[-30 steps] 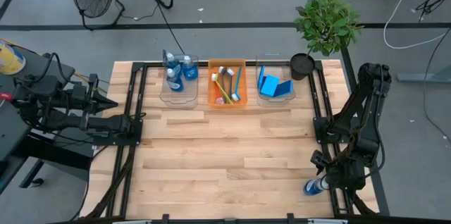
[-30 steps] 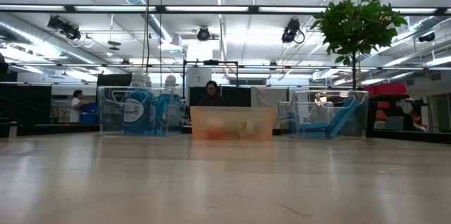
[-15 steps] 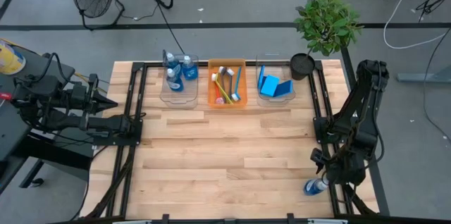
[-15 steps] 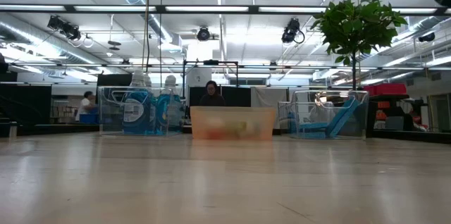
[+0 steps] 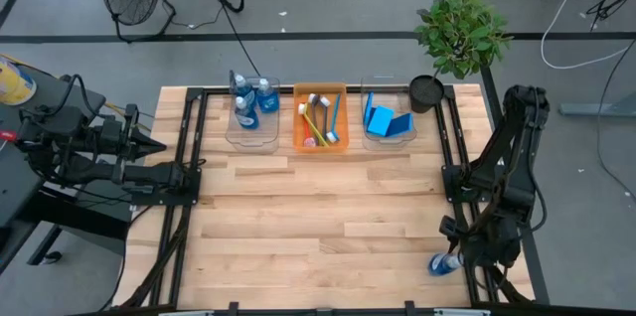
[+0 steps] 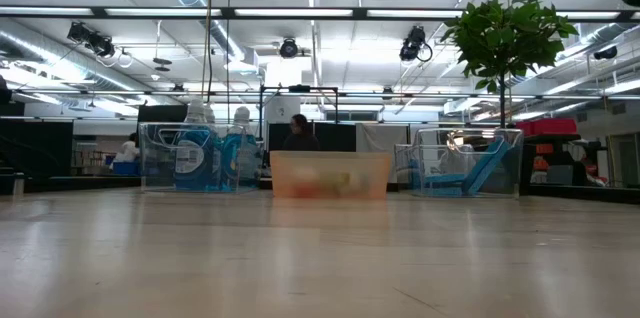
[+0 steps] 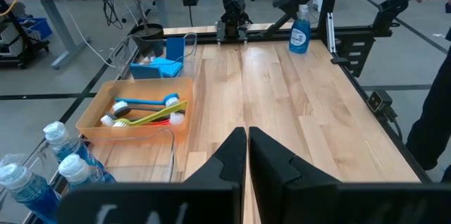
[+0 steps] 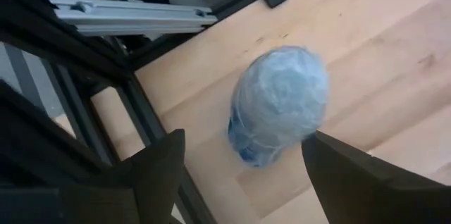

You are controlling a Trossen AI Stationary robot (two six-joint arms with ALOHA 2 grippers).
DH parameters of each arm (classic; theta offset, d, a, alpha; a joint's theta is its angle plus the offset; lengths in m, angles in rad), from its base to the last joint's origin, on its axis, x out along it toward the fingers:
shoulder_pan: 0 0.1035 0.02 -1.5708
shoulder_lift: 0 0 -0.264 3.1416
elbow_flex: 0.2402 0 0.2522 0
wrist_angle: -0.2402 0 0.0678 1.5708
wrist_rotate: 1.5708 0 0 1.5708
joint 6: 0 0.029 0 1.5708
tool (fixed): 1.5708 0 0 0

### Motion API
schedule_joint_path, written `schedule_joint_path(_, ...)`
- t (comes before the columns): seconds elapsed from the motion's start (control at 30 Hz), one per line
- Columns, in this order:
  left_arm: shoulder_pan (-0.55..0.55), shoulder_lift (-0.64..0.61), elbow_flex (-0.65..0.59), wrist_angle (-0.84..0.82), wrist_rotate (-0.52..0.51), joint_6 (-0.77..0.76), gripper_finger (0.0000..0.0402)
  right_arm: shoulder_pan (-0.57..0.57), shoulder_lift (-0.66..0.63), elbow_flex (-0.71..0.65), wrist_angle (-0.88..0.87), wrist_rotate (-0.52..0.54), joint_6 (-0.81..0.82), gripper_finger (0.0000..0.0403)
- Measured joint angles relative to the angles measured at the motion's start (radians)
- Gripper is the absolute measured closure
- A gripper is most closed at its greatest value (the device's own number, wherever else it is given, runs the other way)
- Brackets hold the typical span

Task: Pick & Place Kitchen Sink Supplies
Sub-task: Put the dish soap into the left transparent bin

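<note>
Two dark jointed arms [image 5: 502, 182], black fingers [image 8: 158, 171]

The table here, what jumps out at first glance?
Three bins in a row at the far edge: bottles, brushes in the orange bin, blue sponges. A potted plant stands at the corner. The right gripper hangs, fingers open, over a lone bottle at the near right edge.

1. A pale wooden table [image 5: 318, 217] carries everything;
2. along its far edge stand a clear bin [image 5: 252, 114], an orange bin [image 5: 320, 117] and another clear bin [image 5: 387, 114];
3. a small bottle [image 5: 439, 263] stands at the near right corner.
</note>
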Motion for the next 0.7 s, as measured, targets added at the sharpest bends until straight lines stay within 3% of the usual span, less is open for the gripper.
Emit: schedule_joint_path(0.7,0.000,0.000,0.000,0.000,0.000,0.000,0.0378,-0.092,0.030,-0.001,0.138,-0.024,-0.046,0.0121)
